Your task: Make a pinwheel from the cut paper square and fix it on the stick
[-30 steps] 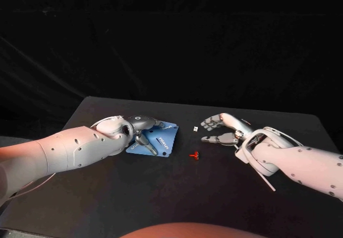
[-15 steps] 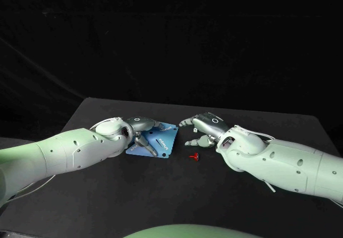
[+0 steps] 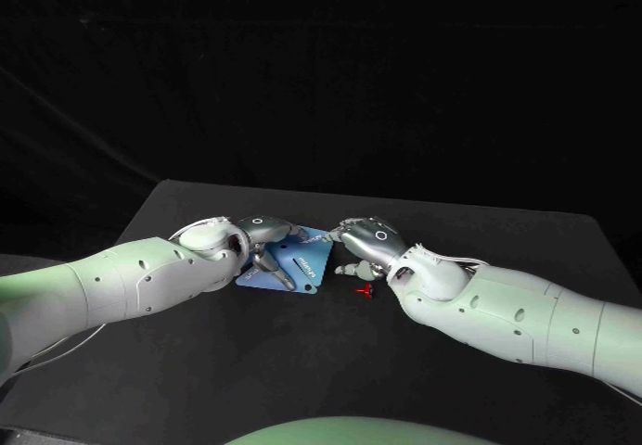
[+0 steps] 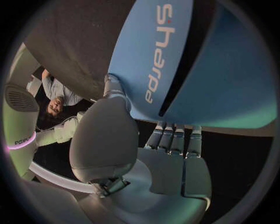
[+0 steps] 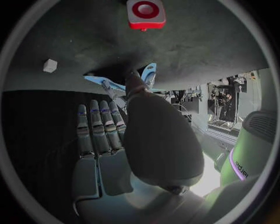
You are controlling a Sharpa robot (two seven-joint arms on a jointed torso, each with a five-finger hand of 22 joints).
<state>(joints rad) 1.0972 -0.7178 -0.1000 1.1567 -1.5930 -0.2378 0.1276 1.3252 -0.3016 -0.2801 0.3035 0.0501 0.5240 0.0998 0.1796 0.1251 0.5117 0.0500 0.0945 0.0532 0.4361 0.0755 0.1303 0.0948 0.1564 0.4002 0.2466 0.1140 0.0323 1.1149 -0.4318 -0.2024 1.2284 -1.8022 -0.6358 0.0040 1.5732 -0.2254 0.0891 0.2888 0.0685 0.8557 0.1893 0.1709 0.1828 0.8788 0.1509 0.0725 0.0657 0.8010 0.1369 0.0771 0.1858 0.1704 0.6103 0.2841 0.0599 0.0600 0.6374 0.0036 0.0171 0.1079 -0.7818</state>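
Observation:
The blue paper square (image 3: 305, 260), printed with white letters, lies on the black table (image 3: 442, 371) at centre left. My left hand (image 3: 258, 247) is on it; a raised part of the paper (image 4: 192, 65) covers its fingertips while its thumb (image 4: 108, 135) touches the paper's edge. My right hand (image 3: 363, 245) hovers at the paper's right corner, its fingers (image 5: 99, 126) straight and holding nothing, pointing at the blue paper (image 5: 116, 85). A red pin (image 3: 364, 291) lies on the table just in front of the right hand, also visible as a red pin (image 5: 146, 13).
A small white piece (image 5: 50, 65) lies on the table near the right hand's fingers. Both arms cross the front half of the table, and its far edge (image 3: 402, 197) runs behind the hands.
My right hand has swung left from the table's middle right to the paper's right corner. The left hand and the paper have stayed put, and so has the red pin.

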